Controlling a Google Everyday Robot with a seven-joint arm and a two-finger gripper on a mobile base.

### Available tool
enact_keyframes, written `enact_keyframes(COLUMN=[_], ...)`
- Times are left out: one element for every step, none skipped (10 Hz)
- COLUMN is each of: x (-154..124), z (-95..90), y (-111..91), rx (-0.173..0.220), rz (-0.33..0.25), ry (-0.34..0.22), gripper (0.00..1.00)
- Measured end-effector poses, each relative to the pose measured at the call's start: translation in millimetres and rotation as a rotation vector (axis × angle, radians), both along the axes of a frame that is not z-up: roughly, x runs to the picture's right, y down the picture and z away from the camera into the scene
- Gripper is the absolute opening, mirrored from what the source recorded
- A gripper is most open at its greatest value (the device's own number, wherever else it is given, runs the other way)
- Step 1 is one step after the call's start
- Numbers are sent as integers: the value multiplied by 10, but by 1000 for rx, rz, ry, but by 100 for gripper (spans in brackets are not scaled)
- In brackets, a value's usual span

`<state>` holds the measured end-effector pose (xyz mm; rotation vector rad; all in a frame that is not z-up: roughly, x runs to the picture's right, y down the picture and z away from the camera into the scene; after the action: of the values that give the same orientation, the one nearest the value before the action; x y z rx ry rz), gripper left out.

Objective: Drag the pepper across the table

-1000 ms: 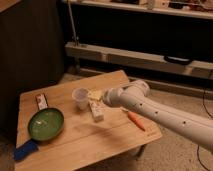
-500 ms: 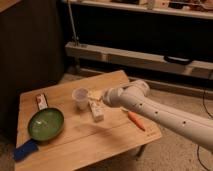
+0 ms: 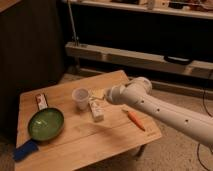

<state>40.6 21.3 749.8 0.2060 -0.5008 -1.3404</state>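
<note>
The pepper (image 3: 135,120), a slim orange tapered object, lies on the right part of the light wooden table (image 3: 115,145), near its right edge. My white arm comes in from the lower right and passes above and behind the pepper. My gripper (image 3: 99,93) hovers over the middle of the table, to the left of the pepper, just above the white carton (image 3: 96,110) and next to the white cup (image 3: 80,98). It is apart from the pepper.
A green bowl (image 3: 45,124) sits at the front left, with a blue object (image 3: 26,150) at the front left corner. A small red-and-white packet (image 3: 41,101) lies at the back left. A low shelf unit (image 3: 140,55) stands behind the table.
</note>
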Motion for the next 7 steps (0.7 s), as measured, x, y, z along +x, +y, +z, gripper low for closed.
enact_keyframes(x=[315, 636, 838, 961, 1028, 1027, 957], z=[42, 53, 53, 34, 27, 39, 63], y=[-88, -169, -204, -240, -249, -205, -126], rx=[-21, -49, -68, -76, -81, -81, -84], rz=[-26, -51, -69, -80, -87, -97, -115], ry=[16, 23, 21, 16, 13, 19, 32], gripper=[80, 80, 80, 80, 80, 80, 80])
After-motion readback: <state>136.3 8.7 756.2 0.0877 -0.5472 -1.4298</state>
